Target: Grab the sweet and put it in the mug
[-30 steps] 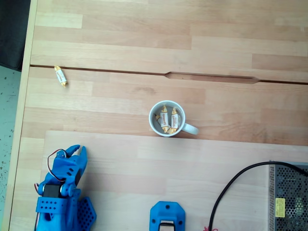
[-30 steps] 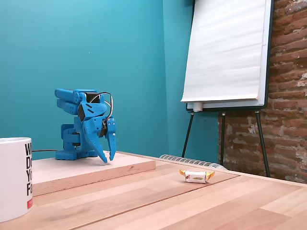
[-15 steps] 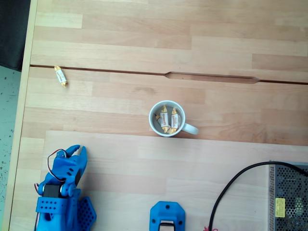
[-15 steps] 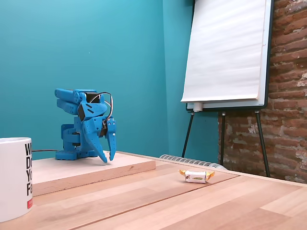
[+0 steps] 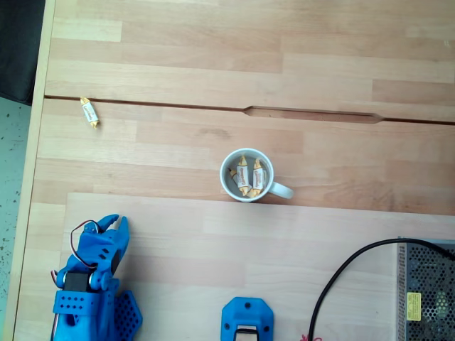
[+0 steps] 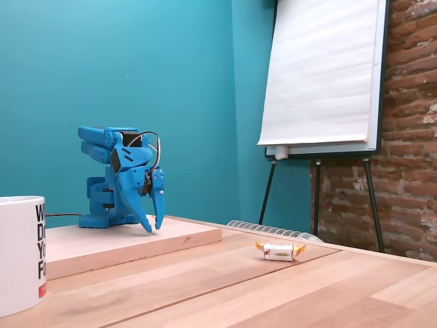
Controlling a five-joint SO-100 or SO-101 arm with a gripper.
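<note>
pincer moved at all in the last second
No. In a fixed view the pincer sits at the same spot near the raised board's corner, and the sweet lies untouched.

pale wooden table (image 5: 213, 71), raised board (image 5: 249, 256), white mug (image 5: 246, 175), lone sweet (image 5: 89, 113), grey metal box (image 5: 426, 291)

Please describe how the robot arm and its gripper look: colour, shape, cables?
The arm is bright blue plastic with blocky segments. Its gripper has two pointed, claw-like blue fingers. A black part sits at the wrist, and thin cables, black and red-white, loop over it.
</note>
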